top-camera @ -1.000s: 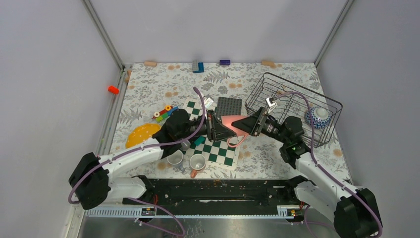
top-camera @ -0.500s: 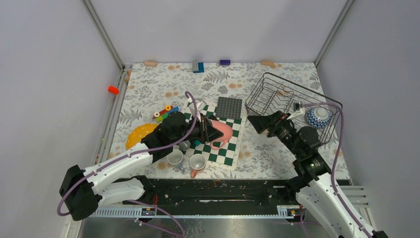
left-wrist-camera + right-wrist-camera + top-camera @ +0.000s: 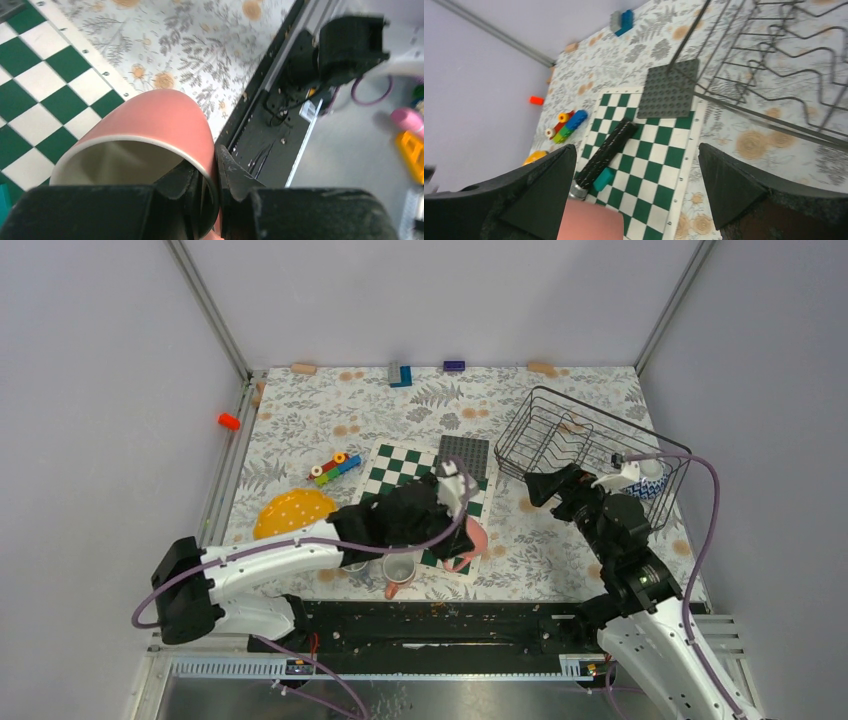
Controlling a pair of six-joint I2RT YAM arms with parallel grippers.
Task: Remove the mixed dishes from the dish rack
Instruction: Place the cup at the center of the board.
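Item one, the pink mug (image 3: 150, 125): it sits at the near right corner of the green-and-white chessboard (image 3: 410, 470), tipped so that its pale inside faces my left wrist camera. My left pincer (image 3: 212, 172) is pinched on the mug's wall, one finger inside the rim and the other finger (image 3: 231, 172) outside it. Whether the mug rests on the board or hangs just over it, I cannot tell. Two more mugs stand upright just to the left near the table's front edge: one (image 3: 398, 568) with its handle pointing towards me, the other (image 3: 352, 564) partly hidden under my left arm. The yellow-orange plate (image 3: 290, 510) lies flat on the patterned table further left, close to the board. The dish rack (image 3: 540, 425) stands at the far right of the table; the small patterned dish (image 3: 650, 480) is inside it, at its right end. My right pincer (image 3: 543, 487) hovers just off the rack's near left corner, fingers spread wide and holding nothing. From its wrist camera, a dark grey studded plate (image 3: 669, 90) lies on the far right corner of the board, beside the rack's wires. A black stick (image 3: 609, 147) lies slantwise across the squares with a teal block (image 3: 603, 178) beside it. A cluster of coloured toy blocks (image 3: 333, 468) sits off the board's far left corner.
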